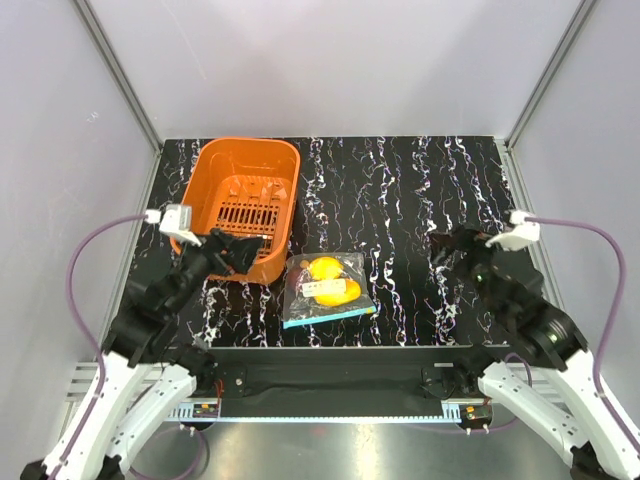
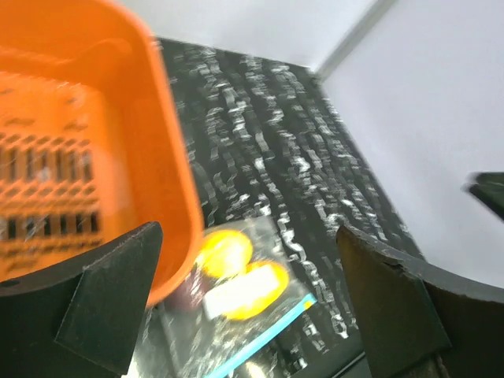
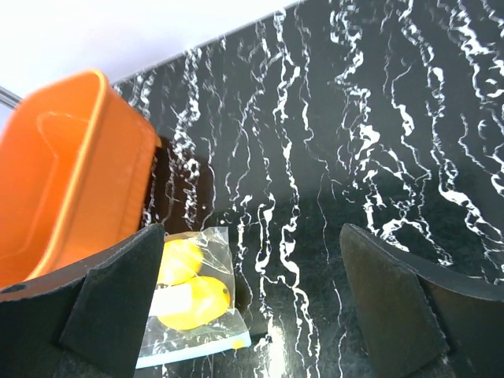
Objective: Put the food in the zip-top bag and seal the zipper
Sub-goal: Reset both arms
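Note:
The clear zip-top bag [image 1: 327, 292] lies flat on the black marbled table, just right of the basket's near corner. Two yellow-orange food pieces [image 1: 331, 280] are inside it. A dark reddish piece [image 2: 187, 290] shows blurred at the bag's left side. The light-blue zipper [image 1: 332, 317] runs along the bag's near edge; whether it is sealed cannot be told. My left gripper [image 1: 240, 255] is open and empty, over the basket's near rim, left of the bag [image 2: 236, 303]. My right gripper [image 1: 452, 245] is open and empty, well right of the bag [image 3: 193, 303].
An orange slotted basket [image 1: 245, 200] stands at the back left, holding no loose pieces that I can see. It also shows in the left wrist view [image 2: 71, 150] and in the right wrist view [image 3: 63, 173]. White walls enclose the table on three sides.

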Tool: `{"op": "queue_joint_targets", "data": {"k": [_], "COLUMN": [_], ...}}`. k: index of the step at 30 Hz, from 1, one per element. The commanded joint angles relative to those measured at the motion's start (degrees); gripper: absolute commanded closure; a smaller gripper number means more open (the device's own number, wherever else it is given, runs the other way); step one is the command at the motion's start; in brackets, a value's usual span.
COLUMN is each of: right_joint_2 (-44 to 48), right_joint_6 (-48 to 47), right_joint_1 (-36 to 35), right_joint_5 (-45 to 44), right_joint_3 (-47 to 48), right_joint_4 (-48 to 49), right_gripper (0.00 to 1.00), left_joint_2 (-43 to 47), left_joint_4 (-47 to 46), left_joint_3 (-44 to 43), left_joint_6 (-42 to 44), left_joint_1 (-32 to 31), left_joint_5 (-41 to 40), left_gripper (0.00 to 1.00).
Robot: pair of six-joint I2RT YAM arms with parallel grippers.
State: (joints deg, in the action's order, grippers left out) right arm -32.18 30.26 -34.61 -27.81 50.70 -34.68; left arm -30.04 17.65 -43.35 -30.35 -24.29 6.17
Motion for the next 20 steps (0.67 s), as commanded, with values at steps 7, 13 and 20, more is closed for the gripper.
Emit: {"op": "queue_joint_targets", "data": {"k": [7,13,20], "right_joint_2": [19.85,25.06,23.05], "right_joint_6": [2.87,3.84,5.95], "right_joint_1": [-0.11,-0.11,-0.11], "right_joint_5": [-3.91,-6.11,-4.36], "right_joint_3": [-3.58,-3.86,-2.09], "right_joint_4": [-3.73,-7.85,-10.14], "right_gripper": [0.00,0.00,0.00], "left_joint_2": [13.69,20.63,21.96], "left_joint_4": [18.03,14.87,15.30], "left_joint_3": [2.93,10.03,9.17], "left_joint_6": [-0.41,-6.47,-6.48], "left_joint_1": [-0.31,-0.32,-0.23], "left_joint_5": [-8.91,-10.49,-9.16], "left_gripper": [0.01,0.01,0.01]}}
